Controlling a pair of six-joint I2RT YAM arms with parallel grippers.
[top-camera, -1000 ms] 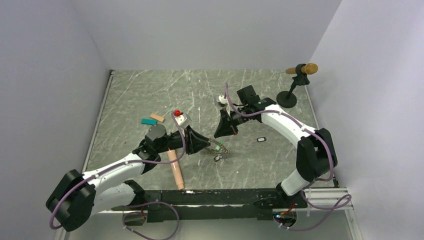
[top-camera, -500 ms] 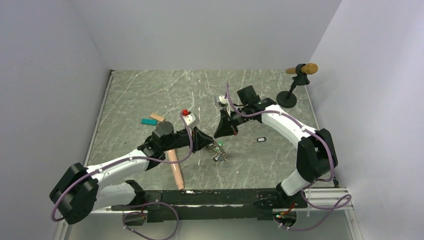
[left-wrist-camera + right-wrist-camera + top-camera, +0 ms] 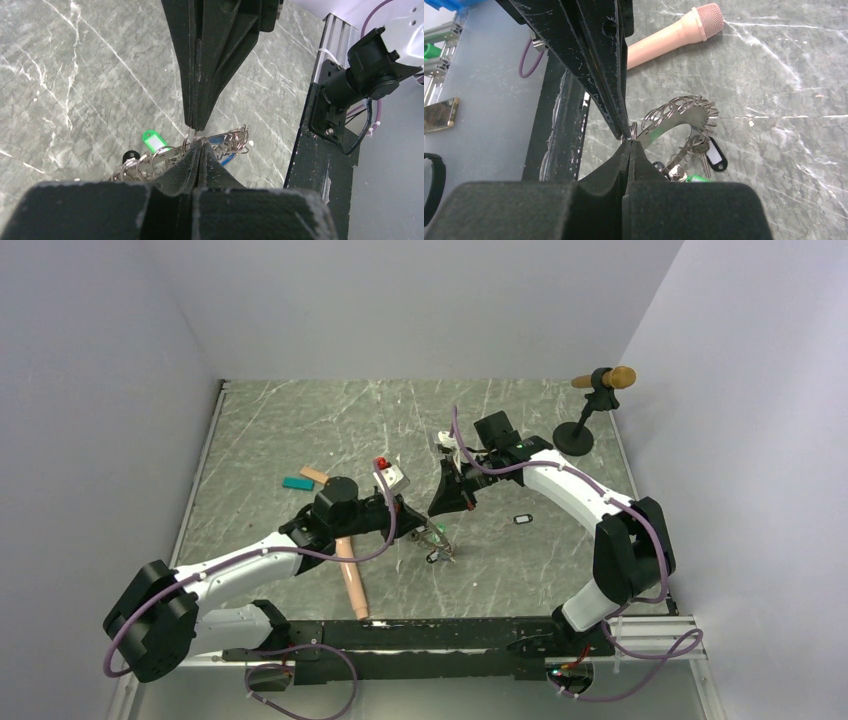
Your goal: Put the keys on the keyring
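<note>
The keyring (image 3: pixel 679 112) is a curved metal band strung with several small rings, and it arcs up off the table (image 3: pixel 300 430) to where both grippers meet. On it hang keys with a green tag (image 3: pixel 152 141), a black tag (image 3: pixel 715 155) and a blue tag (image 3: pixel 224 152). My right gripper (image 3: pixel 630 142) is shut on a small ring at the band's end. Tip to tip against it, my left gripper (image 3: pixel 200 142) is shut on the same ring. From above, the keyring (image 3: pixel 437 540) hangs just below both grippers. One loose black-tagged key (image 3: pixel 522 519) lies to the right.
A peach microphone (image 3: pixel 350 578) lies under the left arm. Teal (image 3: pixel 297 483) and tan (image 3: pixel 314 475) blocks sit to the left. A black stand (image 3: pixel 575 435) holding a brown microphone is at the back right. The black rail (image 3: pixel 320 165) runs along the table's near edge.
My left arm has moved only slightly beside the right gripper's tip, and its jaws have closed on the ring. The right arm has stayed still.
</note>
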